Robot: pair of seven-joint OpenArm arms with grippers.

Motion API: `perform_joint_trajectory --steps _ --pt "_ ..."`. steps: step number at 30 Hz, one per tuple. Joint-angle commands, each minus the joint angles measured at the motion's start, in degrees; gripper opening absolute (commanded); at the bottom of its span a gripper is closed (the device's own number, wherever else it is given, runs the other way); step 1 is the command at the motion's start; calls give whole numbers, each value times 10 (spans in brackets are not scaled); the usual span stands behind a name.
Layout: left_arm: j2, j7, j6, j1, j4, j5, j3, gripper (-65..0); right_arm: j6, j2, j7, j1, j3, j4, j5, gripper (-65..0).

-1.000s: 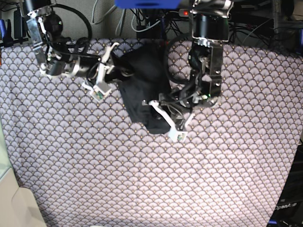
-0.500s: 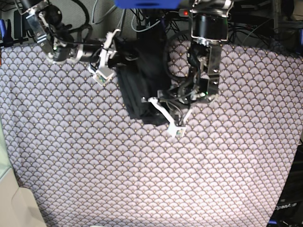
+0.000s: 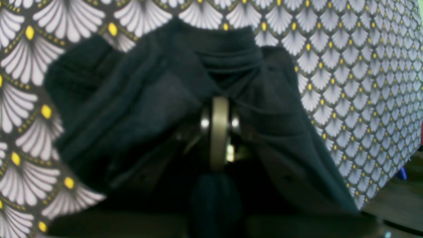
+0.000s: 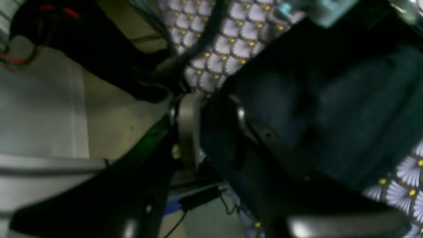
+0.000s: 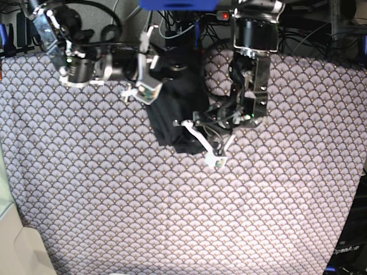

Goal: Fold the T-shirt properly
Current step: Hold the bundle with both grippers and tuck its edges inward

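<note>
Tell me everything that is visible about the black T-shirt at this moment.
The T-shirt is plain black, soft-looking cloth, bunched in a wrinkled heap at the far middle of the scallop-patterned tablecloth. The left end effector is shut on its near edge; the right end effector grips its far part, lifted off the table.

One marking is legible: pale lettering reading "OpenArm" (image 5: 346, 250), partly cut off, on a dark panel at the lower right corner of the base view. Both wrist views carry no readable text, labels, numbers or signs.
</note>
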Motion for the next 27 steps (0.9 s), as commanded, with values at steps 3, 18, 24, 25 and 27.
perform_joint_trajectory --steps 3,18,24,25,27 --pt "3 -7 -1 -13 12 -4 -1 -650 6 -15 14 18 -23 10 9 -518" --pt "-2 0 -1 -9 73 -4 -5 -650 6 -19 95 44 -57 -140 7 -517" --pt "-9 58 -1 18 144 -1 -25 -650 6 -13 119 48 -57 -175 6 -517" --pt "-11 63 -1 31 156 -1 -37 -650 6 -12 124 47 -57 -176 6 -517" --pt "-11 67 -1 47 163 1 -57 -650 6 -12 126 48 -57 -185 6 -517"
